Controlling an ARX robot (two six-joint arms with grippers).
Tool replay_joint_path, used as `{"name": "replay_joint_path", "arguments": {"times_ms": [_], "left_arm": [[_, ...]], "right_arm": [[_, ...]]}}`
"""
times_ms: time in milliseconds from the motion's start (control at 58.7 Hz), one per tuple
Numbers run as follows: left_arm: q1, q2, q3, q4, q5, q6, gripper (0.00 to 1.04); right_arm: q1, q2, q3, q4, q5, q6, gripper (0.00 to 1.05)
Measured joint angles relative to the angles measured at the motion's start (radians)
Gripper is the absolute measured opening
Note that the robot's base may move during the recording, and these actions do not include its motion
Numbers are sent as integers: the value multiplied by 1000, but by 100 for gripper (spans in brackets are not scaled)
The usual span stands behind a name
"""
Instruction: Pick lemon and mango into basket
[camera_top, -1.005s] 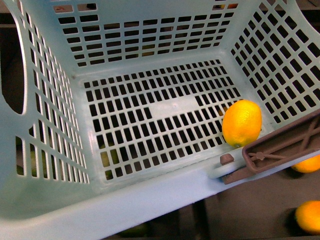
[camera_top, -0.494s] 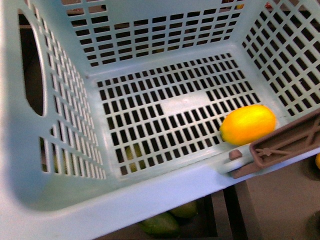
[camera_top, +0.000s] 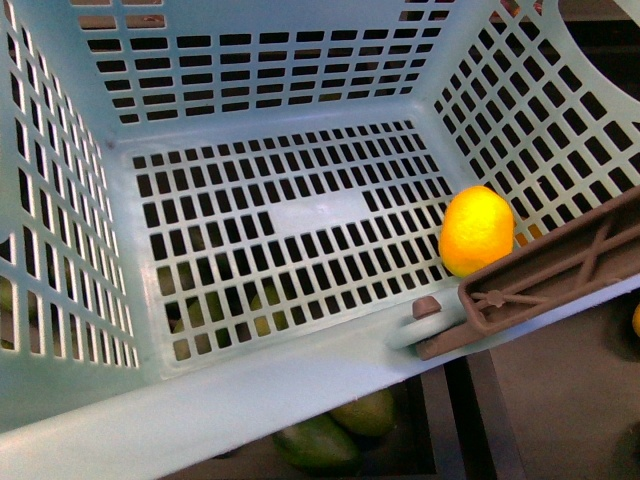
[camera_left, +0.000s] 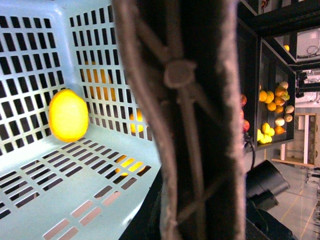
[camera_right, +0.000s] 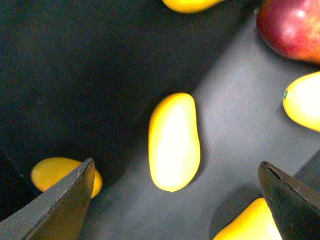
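The lemon sits in the basket, in its near right corner, against the right wall and just behind the handle. Outside the basket, the mango lies beneath the gap between my spread right fingers, with an apple nearby.

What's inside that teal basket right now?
Only a lemon, on the slotted floor of the basket, beside the brown handle. That handle hides the near right corner.

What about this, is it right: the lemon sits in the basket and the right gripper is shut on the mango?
Not quite. The right gripper is open, not touching the mango, which lies free on a dark surface, as the right wrist view shows. The lemon does sit in the basket.
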Motion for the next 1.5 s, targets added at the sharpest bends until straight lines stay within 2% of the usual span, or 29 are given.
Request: {"name": "replay_joint_path", "arguments": {"times_ms": [255,579,1396,1430,1499], "left_arm": [[0,0,0,0,10,-1,6],[0,0,0,0,6,-1,6],[0,0,0,0,6,-1,6],[0,0,0,0,6,-1,6],[0,0,0,0,6,-1,6]], "right_arm": [[48,217,93,8,23,100,96],[93,356,184,0,43,171,96],[162,560,473,-141,104,206,96],[164,564,479,-145,108,206,94],[170,572,490,-150,107,201,81]]}}
